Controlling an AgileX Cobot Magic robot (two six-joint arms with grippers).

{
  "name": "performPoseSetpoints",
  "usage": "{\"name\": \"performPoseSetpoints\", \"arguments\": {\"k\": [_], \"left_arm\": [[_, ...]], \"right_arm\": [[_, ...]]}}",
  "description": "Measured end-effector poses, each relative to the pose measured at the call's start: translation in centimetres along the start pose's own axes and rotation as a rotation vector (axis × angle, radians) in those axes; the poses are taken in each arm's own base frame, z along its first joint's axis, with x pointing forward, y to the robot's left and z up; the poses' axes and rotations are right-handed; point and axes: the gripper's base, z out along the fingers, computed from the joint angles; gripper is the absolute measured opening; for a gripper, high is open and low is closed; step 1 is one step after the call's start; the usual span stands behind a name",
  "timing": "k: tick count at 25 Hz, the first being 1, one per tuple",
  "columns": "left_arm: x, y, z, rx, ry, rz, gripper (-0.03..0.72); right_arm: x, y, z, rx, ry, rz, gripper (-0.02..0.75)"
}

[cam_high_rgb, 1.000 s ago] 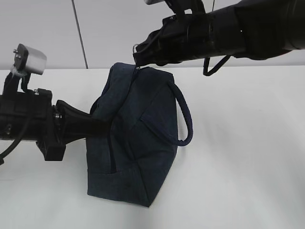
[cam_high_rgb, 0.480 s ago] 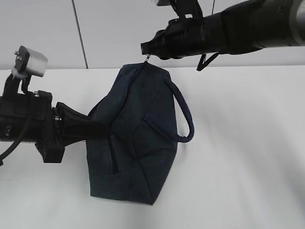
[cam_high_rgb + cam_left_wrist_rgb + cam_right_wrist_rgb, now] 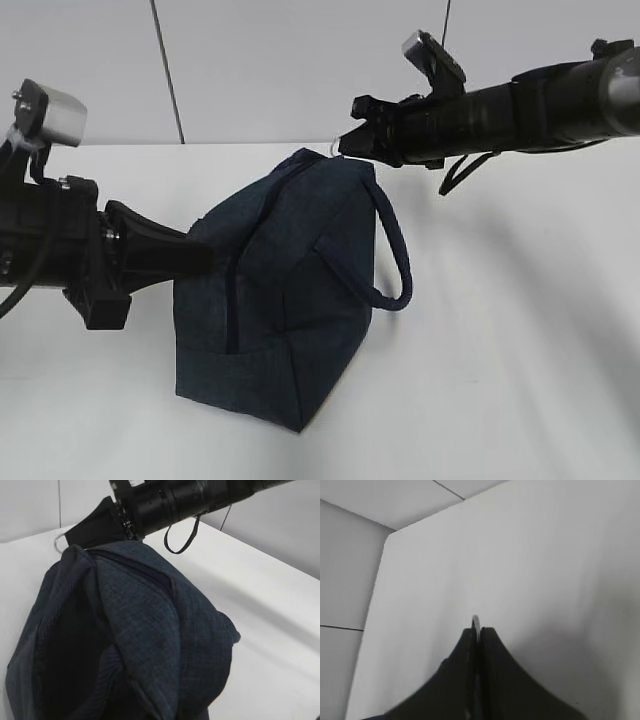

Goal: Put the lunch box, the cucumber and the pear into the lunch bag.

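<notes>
The dark navy lunch bag stands on the white table, its zipper running down the near side and its strap handle looping to the right. My left gripper is buried in the bag's left side, holding bunched fabric; in the left wrist view the bag hides the fingers. My right gripper is shut on the silver ring pull at the bag's top; the ring shows between its closed fingers. The lunch box, cucumber and pear are out of view.
The white table stretches right and in front of the bag. A pale panelled wall rises behind it. My right arm crosses the top of the left wrist view.
My right gripper has moved right and lower with the ring pull. The bag's top followed to the right and the bag leans more that way. My left arm has risen slightly.
</notes>
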Motion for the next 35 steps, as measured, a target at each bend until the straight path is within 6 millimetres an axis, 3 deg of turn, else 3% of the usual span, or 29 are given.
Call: {"name": "performPoseSetpoints", "arguments": {"k": [4,8,11,13,15,20,26,30,35], "left_arm": [[0.1,0.1,0.0,-0.016,0.006,-0.032,0.003],[0.1,0.3,-0.2,-0.045,0.023,-0.1,0.048],[0.6,0.3,-0.3,-0.061,0.071,-0.149,0.179],[0.9,0.2,-0.4,-0.062,0.113,-0.162,0.293],[1.2,0.0,-0.5,-0.054,0.149,-0.164,0.383],[1.3,-0.9,-2.4,-0.126,0.25,-0.171,0.426],[1.5,-1.4,-6.6,-0.432,0.352,-0.265,0.41],[1.5,-2.4,-9.5,-0.597,0.363,-0.285,0.402],[1.1,-5.4,-13.1,-0.665,0.255,-0.298,0.398]], "right_arm": [[0.7,-2.0,0.2,-0.05,0.056,0.115,0.0],[-0.2,-1.3,-0.8,-0.055,0.031,0.01,0.062],[-1.9,-0.6,-2.5,-0.035,-0.024,-0.079,0.295],[-2.8,0.2,-3.7,-0.03,-0.043,-0.132,0.512],[-3.1,1.2,-4.6,-0.018,-0.023,-0.216,0.606],[-3.6,4.7,-8.1,0.029,0.084,-0.421,0.55],[-2.9,7.2,-13.8,0.335,0.318,-0.392,0.53],[-0.3,8.7,-16.8,0.559,0.453,-0.367,0.517],[6.3,11.0,-20.8,0.595,0.475,-0.364,0.491]]}}
